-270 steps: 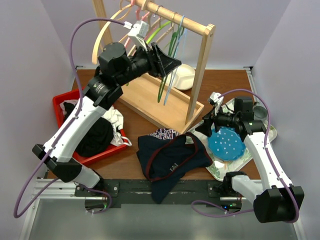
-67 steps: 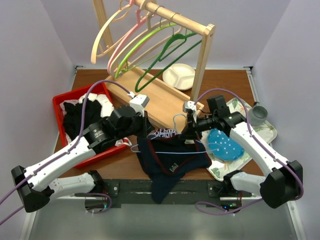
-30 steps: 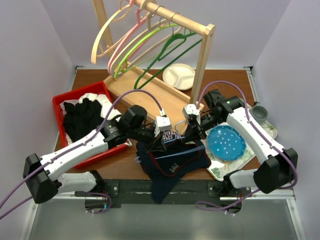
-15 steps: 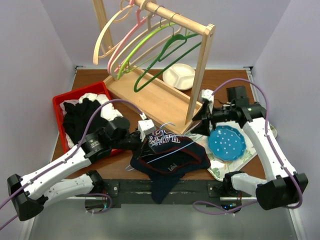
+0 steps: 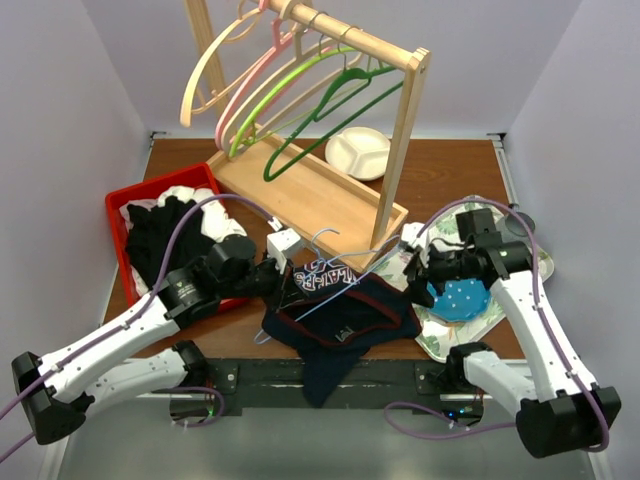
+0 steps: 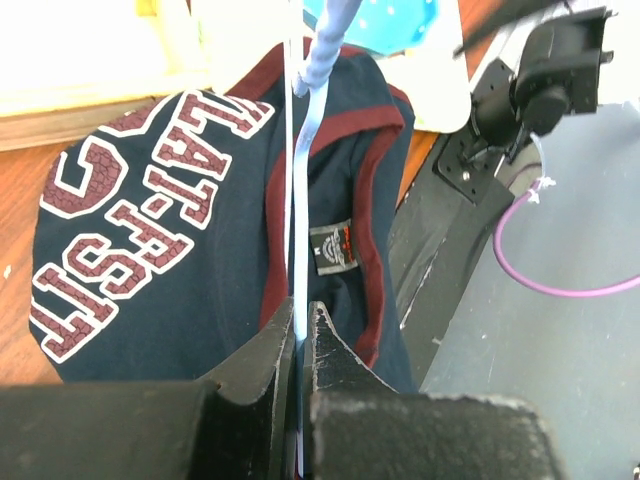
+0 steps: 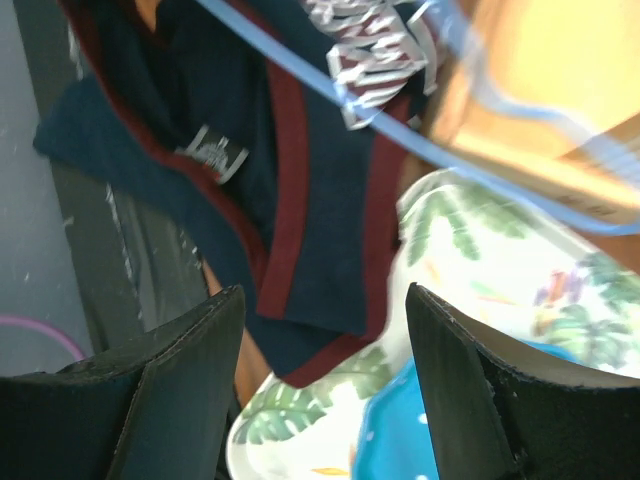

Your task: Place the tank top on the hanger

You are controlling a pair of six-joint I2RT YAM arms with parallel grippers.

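Pinching the hanger (image 6: 299, 190) tight, the left jaws sit over the tank top (image 6: 150, 260); its big red letters are clear. Right jaws, wide apart, have backed away.

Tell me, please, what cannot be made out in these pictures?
Left wrist: the hanger runs off the top edge, hook unseen.
Right wrist: motion blur leaves the label on the tank top unreadable.
Top external: the left arm covers the near corner of the red bin.
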